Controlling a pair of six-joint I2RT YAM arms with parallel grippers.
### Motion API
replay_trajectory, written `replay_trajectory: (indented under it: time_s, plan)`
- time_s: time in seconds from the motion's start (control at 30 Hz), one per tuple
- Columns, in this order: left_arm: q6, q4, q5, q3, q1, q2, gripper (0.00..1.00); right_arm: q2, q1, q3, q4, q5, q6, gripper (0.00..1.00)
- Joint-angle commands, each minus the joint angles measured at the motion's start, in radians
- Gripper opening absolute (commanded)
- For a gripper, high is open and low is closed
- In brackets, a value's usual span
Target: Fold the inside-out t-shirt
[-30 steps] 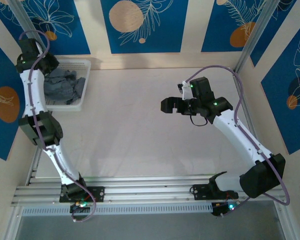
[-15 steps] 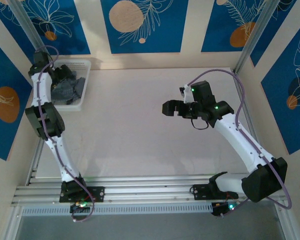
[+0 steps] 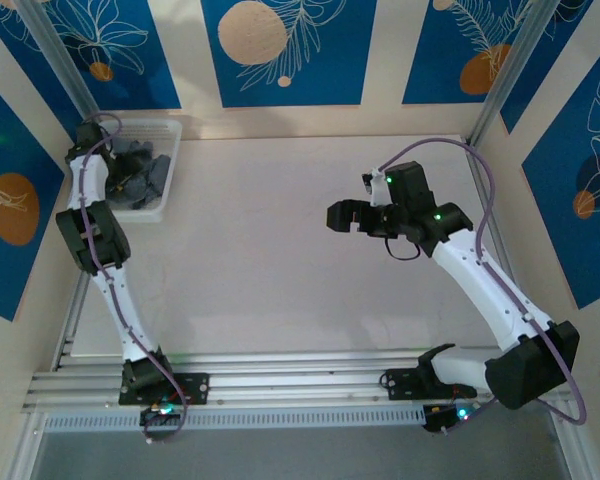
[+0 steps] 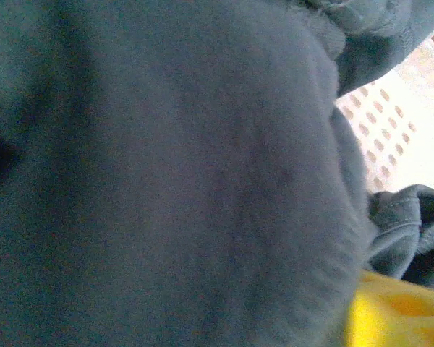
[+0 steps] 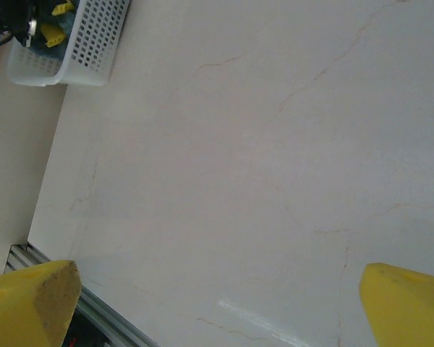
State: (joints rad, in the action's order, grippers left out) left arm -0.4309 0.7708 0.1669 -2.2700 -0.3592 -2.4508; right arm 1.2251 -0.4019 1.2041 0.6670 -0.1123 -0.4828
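**While the shirt lies bunched in the basket, folding has not begun**

Seen from the top camera, the slate-grey t-shirt of soft cloth (image 3: pixel 145 182) sits crumpled inside the white perforated plastic basket (image 3: pixel 172 128) at the far left corner of the pale tabletop (image 3: pixel 270 280). Nothing is spread out yet. By my judgement every step is left: lifting the shirt out, laying it flat and making the folds. The left pincer (image 3: pixel 118 170) is down in the basket among the cloth, while the right pincer (image 3: pixel 336 214) hangs above the middle of the tabletop, well apart from the basket.

On the left wrist camera, grey cloth presses close against the lens, with a strip of basket wall (image 4: pixel 401 119) at the right and one yellow fingertip (image 4: pixel 398 314) at the lower corner touching the fabric. This pincer is still apart, not yet clamped on cloth.

On the right wrist camera, the right pincer (image 5: pixel 217 307) stands with its two yellow tips wide apart over bare tabletop, holding and touching nothing.
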Motion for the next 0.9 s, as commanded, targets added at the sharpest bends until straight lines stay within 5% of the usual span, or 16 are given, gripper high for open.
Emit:
replay_trajectory:
  time_s: [0.0, 0.33, 0.53, 0.73, 0.87]
  plan:
    - [0.021, -0.008, 0.115, -0.045, -0.029, 0.024, 0.00, -0.044, 0.004, 0.023, 0.025, -0.004, 0.003, 0.99]
    - [-0.182, -0.062, 0.339, -0.119, 0.021, 0.400, 0.00, -0.064, 0.003, -0.003, -0.057, -0.017, -0.040, 0.99]
    - [-0.146, 0.016, 0.270, -0.221, 0.222, 0.605, 0.00, -0.078, 0.005, -0.037, -0.104, -0.012, -0.060, 0.99]
    - [-0.102, -0.152, 0.131, 0.129, 0.507, 0.831, 0.00, -0.082, 0.024, -0.057, -0.129, -0.001, -0.084, 0.99]
    - [-0.092, -0.269, 0.010, 0.421, 0.608, 0.893, 0.04, -0.092, 0.063, -0.077, -0.118, -0.012, -0.106, 0.99]
